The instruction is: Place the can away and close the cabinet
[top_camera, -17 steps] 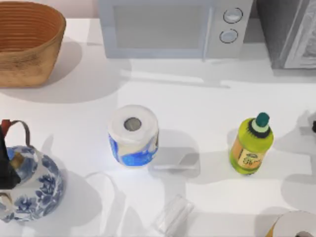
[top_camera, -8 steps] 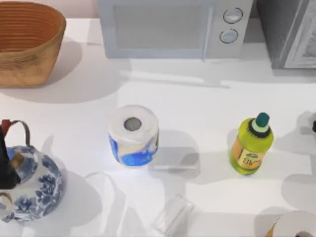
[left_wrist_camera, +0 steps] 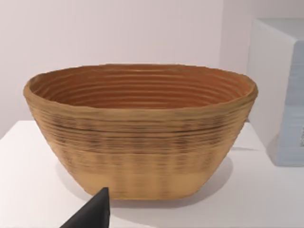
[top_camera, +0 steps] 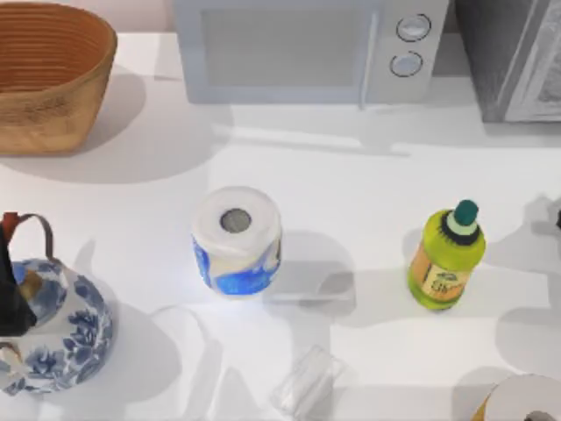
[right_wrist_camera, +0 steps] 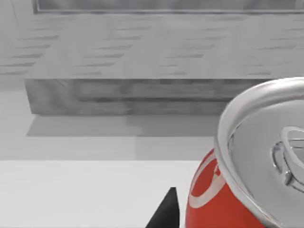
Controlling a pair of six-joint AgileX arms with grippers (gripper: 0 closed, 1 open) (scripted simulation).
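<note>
No text can be read: the label on the green bottle (top_camera: 445, 259) is too small, and the red can (right_wrist_camera: 223, 199) shows only white curves.

The can (right_wrist_camera: 223, 199) is red with a white swirl and a silver lid. A white bench (top_camera: 368, 184) carries a tan ribbed basket (top_camera: 48, 79), a blue-flowered white teapot (top_camera: 61, 338), a yellow-green bottle (top_camera: 445, 259) with a dark green cap, and a grey-grained cabinet (right_wrist_camera: 142, 61).
</note>
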